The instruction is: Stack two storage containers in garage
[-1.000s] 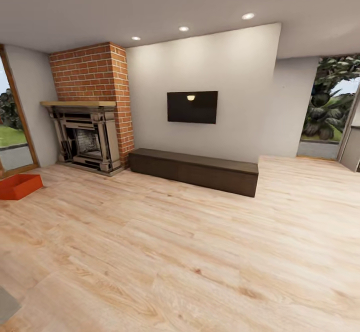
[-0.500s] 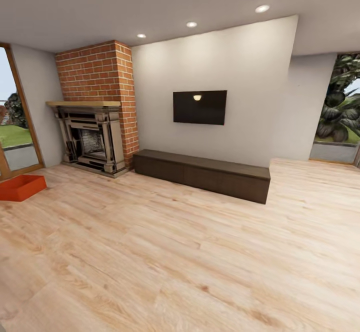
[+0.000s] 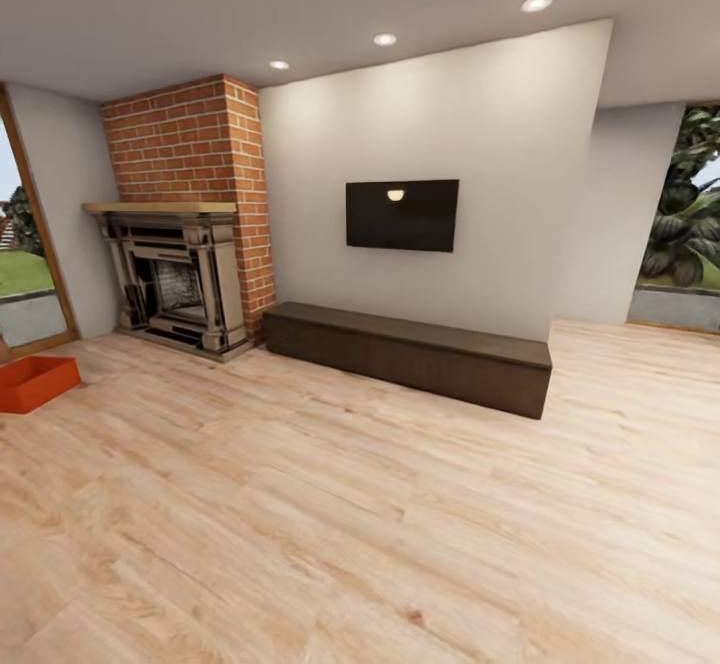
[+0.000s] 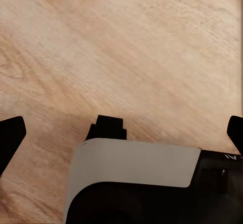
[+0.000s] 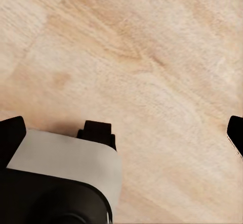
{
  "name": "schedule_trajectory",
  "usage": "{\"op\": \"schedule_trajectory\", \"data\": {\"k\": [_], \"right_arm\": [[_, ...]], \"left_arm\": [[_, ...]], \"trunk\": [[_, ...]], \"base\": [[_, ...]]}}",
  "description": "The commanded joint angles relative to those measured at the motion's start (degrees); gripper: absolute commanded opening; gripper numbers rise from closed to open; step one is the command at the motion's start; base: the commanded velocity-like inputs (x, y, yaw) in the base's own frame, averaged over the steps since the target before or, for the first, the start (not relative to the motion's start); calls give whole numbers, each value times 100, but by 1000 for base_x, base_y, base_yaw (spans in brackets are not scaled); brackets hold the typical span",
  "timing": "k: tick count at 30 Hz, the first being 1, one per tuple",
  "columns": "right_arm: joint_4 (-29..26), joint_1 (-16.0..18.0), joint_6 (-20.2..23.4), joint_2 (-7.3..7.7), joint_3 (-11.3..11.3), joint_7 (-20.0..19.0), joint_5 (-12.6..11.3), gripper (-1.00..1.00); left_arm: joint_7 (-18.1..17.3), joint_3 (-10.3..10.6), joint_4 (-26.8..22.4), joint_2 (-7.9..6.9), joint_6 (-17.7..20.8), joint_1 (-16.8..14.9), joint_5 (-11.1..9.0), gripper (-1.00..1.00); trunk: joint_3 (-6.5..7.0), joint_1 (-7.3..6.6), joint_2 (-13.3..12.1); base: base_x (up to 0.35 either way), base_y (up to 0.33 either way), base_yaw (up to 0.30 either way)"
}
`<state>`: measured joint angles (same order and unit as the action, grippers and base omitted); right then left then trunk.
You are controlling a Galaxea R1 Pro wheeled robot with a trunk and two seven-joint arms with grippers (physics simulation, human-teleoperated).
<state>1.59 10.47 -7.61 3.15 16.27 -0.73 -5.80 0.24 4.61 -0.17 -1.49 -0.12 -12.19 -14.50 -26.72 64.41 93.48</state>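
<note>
Both your grippers, left gripper (image 4: 121, 133) and right gripper (image 5: 121, 133), hang spread wide over bare wood floor (image 3: 380, 504), holding nothing.
You have one storage container (image 3: 34, 382) showing, cut by the head view's left edge, on the planks beside one brick fireplace (image 3: 185, 214); one dark bench (image 3: 405, 354) lines the far wall, broad floor between.

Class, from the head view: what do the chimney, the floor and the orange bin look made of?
Chimney: red brick, matte, with visible mortar lines. Floor: light wood planks, with grain and seams, faint sheen. Orange bin: probably plastic, with smooth, uniform colour and thin straight walls.
</note>
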Motion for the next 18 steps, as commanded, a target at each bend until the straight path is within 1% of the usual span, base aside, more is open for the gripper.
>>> {"op": "schedule_trajectory", "data": {"k": [1, 3, 6, 18], "right_arm": [[17, 7, -27, -2, 51, -10, -51, 100], [17, 7, -20, 7, 54, -10, -51, 100], [17, 7, -15, 15, 47, -7, -64, 100], [17, 7, -21, 35, 27, -83, -94, 100]], "left_arm": [[2, 48, -1, 0, -3, -3, -53, 100], [2, 48, -1, 0, -6, -3, -53, 100], [2, 48, -1, 0, -12, -3, -53, 100], [2, 48, -1, 0, -15, -3, -53, 100]], "trunk": [[-6, 3, 3], [-6, 3, 3], [-6, 3, 3], [-6, 3, 3]], "base": [[327, 0, 19], [327, 0, 116], [327, 0, 210], [327, 0, 276]]}}
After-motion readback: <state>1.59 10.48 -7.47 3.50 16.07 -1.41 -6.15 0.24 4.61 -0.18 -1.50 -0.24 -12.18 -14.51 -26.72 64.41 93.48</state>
